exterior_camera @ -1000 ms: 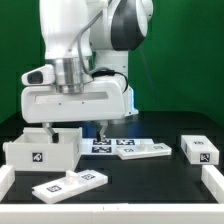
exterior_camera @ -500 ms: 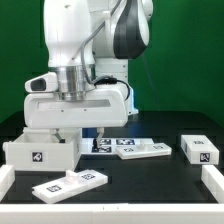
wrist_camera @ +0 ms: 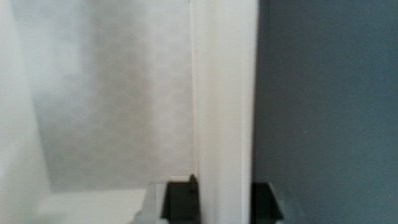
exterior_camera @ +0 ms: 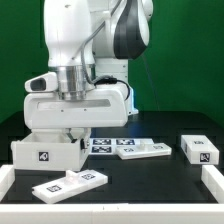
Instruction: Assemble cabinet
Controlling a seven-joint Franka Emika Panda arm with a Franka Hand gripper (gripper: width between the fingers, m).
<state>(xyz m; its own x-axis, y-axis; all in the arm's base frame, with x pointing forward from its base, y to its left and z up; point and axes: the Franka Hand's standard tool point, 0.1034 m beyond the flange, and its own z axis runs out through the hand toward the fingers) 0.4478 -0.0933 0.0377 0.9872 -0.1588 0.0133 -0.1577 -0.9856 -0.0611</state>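
We see the arm standing upright, wrist turned straight down; the gripper hangs over the cabinet's box, which sits on the table at eight o'clock in the exterior view; the wrist view shows the dark fingers nearly closed, pinching the box's upright wall; a flat panel lies at seven o'clock.

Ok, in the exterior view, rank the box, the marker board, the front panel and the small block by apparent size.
Largest: box.
Next: front panel, then marker board; the board is partly hidden and the panel nearer.
Smallest: small block.
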